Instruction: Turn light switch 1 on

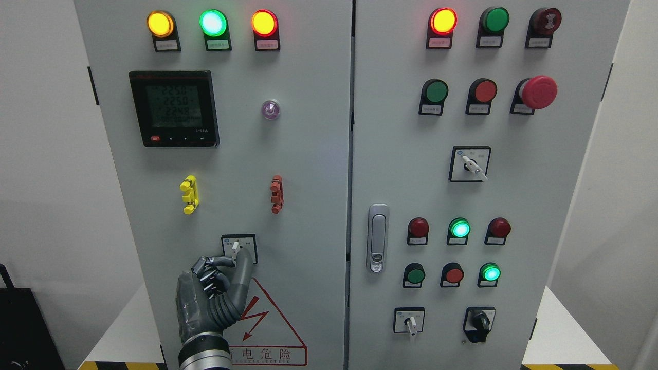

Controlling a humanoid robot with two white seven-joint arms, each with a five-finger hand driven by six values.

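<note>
Risk: left hand (218,288) pinches only the tip of the switch (235,247) lever. A shallow purchase like that could slip off mid-turn, leaving the selector unmoved.

Pose: arm enters bottom left and rises vertically against the cabinet (288,169). Thumb and index are closed onto the lever; other fingers are curled.

Switch sits low on the left door, just above the warning sign (267,324). Right hand unseen.

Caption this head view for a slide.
Left robot hand pinches the selector switch on the left cabinet door.
</note>
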